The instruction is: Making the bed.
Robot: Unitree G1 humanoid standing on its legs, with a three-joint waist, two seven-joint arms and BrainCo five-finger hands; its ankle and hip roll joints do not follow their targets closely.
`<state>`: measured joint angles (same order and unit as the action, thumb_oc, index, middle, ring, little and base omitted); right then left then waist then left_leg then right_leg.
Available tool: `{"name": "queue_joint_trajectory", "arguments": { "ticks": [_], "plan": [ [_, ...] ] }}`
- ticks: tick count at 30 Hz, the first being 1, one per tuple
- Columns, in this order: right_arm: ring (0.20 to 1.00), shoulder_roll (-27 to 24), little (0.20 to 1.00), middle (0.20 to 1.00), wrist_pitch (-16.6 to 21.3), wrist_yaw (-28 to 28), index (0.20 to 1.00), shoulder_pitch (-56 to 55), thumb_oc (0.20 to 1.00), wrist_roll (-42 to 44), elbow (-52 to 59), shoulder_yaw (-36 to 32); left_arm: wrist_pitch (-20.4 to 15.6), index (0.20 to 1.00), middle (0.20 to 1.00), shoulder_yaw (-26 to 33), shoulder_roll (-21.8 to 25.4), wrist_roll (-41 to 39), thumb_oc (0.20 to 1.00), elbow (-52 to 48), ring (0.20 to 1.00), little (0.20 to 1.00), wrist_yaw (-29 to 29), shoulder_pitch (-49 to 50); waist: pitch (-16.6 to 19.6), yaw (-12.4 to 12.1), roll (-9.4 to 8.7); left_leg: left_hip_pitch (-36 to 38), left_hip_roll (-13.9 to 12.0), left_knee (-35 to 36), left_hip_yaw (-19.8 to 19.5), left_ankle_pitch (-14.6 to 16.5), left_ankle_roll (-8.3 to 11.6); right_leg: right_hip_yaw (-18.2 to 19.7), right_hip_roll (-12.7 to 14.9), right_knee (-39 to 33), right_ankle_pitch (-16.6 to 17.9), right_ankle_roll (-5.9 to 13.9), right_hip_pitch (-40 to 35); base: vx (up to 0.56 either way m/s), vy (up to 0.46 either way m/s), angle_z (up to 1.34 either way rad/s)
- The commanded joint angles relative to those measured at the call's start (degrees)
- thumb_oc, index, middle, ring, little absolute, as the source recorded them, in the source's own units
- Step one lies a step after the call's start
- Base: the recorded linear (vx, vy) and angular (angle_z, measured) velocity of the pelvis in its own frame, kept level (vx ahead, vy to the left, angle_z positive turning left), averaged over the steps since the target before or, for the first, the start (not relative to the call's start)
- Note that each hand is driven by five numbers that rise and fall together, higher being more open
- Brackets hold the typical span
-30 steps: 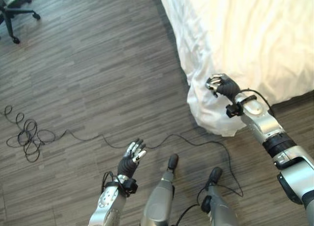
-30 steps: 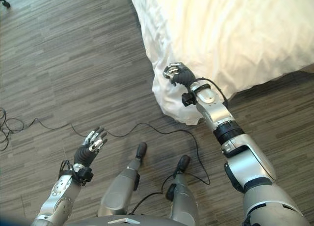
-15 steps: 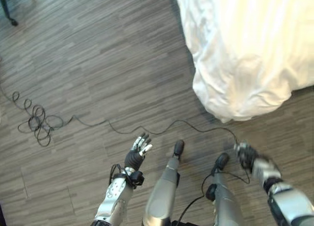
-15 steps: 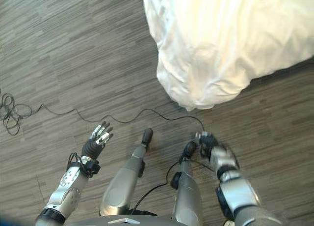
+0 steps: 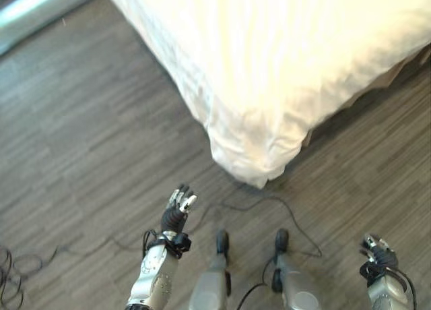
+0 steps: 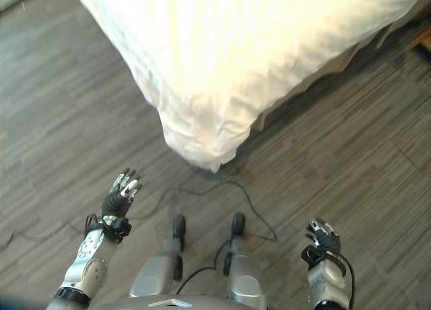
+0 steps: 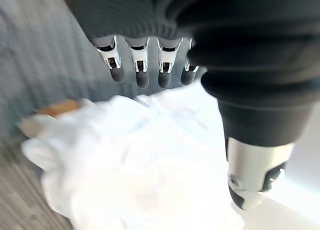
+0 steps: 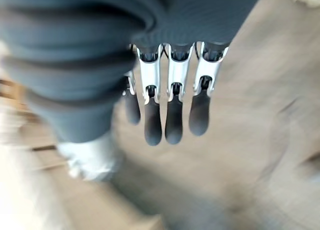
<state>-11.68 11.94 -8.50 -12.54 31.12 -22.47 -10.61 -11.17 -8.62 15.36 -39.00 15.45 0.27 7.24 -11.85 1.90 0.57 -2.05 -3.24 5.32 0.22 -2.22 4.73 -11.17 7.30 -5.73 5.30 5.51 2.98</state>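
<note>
The bed [image 5: 283,47] stands ahead on the floor [image 5: 81,141], its corner nearest. The left hand [image 5: 176,212] and right hand [image 6: 322,237] hang apart, short of it.

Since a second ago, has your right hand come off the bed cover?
Yes. The right hand was gripping the white bed cover at its hanging corner; now it hangs open over the wood floor, well clear of that corner.

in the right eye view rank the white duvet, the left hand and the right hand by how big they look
1. white duvet, by far the largest.
2. left hand and right hand: they look much alike, too close to rank.
</note>
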Motion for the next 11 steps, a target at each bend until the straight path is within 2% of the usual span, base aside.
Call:
{"name": "queue_joint_trajectory", "arguments": {
  "ticks": [1,4,5,6,11],
  "plan": [
    [1.0,-2.36,1.0,1.0,2.98,-1.2,1.0,2.68,1.0,-3.6,-2.81,-1.53,-2.19,1.0,1.0,-0.11,0.62,4.35,1.0,2.53,1.0,1.0,0.46,0.37,2.63,0.76,-0.26,0.13,0.68,-0.75,-1.22,0.04,-1.83,1.11,3.3,5.19,-3.6,3.92,-0.33,0.04,0.019,-0.25],
    [1.0,0.23,1.0,1.0,3.01,-1.63,1.0,2.04,1.0,-6.5,3.17,2.36,-1.92,1.0,1.0,-1.17,-1.07,5.23,1.0,3.16,1.0,1.0,1.28,-0.07,5.92,1.32,-0.17,4.09,0.35,-0.79,-0.13,1.28,-1.99,1.56,3.39,4.67,-4.0,3.84,-4.06,0.05,-0.003,-0.12],
    [1.0,0.23,1.0,1.0,3.01,-1.63,1.0,2.04,1.0,-6.5,3.18,2.36,-1.92,1.0,1.0,-1.18,-1.07,5.23,1.0,3.16,1.0,1.0,1.28,-0.07,5.91,1.32,-0.17,4.11,0.34,-0.79,-0.13,1.29,-1.99,1.56,3.38,4.66,-4.0,3.84,-4.08,0.06,-0.04,-0.16],
    [1.0,2.94,1.0,1.0,3.34,-1.5,1.0,2.68,1.0,-2.6,3.67,4.99,-1.79,1.0,1.0,-1.96,-2.79,3.85,1.0,3.4,1.0,1.0,2.07,-0.54,7.9,1.29,-0.13,5.35,0.25,-1.03,0.17,1.84,-2.06,1.67,3.07,4.33,-4.59,3.68,-5.57,0.04,-0.028,-0.18],
    [1.0,3.0,1.0,1.0,1.91,0.23,1.0,2.53,1.0,-2.26,3.72,9.37,-1.78,1.0,1.0,-2.62,-3.44,3.92,1.0,3.22,1.0,1.0,2.21,-0.71,9.32,0.46,-0.59,7.84,-0.1,-1.11,0.75,2.63,-2.04,1.57,2.86,3.81,-4.97,3.48,-8.21,0.02,-0.011,-0.04]
  ]
}}
